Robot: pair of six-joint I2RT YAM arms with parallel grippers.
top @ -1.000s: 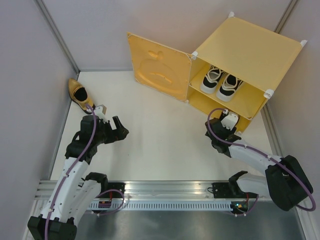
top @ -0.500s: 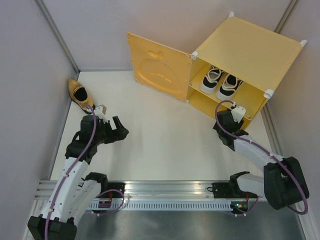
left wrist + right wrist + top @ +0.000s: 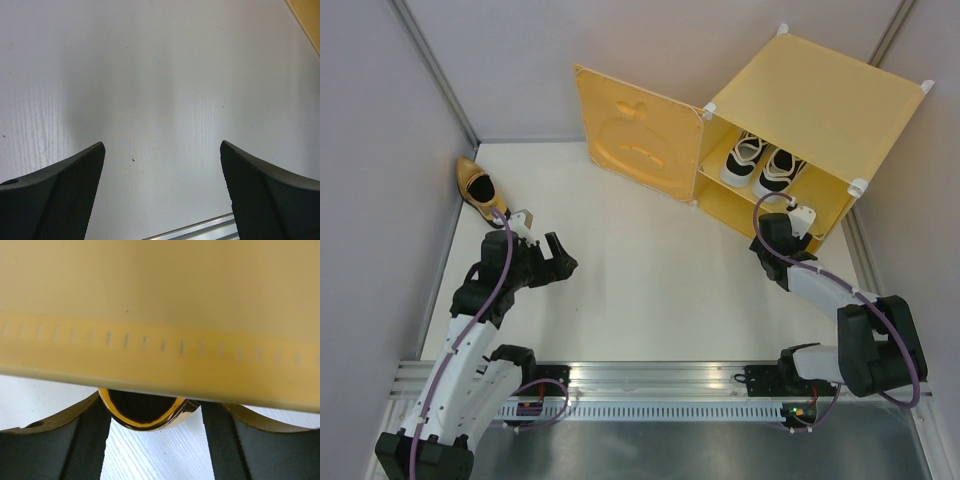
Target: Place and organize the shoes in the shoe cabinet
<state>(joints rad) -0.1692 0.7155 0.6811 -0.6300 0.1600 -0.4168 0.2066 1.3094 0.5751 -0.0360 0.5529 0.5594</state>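
Right end effector [image 3: 785, 225], jaws open at a gold loafer [image 3: 142, 412], sits at the mouth of the shoe cabinet's [image 3: 820, 100] lower compartment, which lies directly ahead beneath the shelved white sneakers [image 3: 760, 160]; left end effector [image 3: 563, 255] hangs open.

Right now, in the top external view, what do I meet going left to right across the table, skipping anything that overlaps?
gold loafer → left tool, open and holding nothing → cabinet door, swung open → white sneakers
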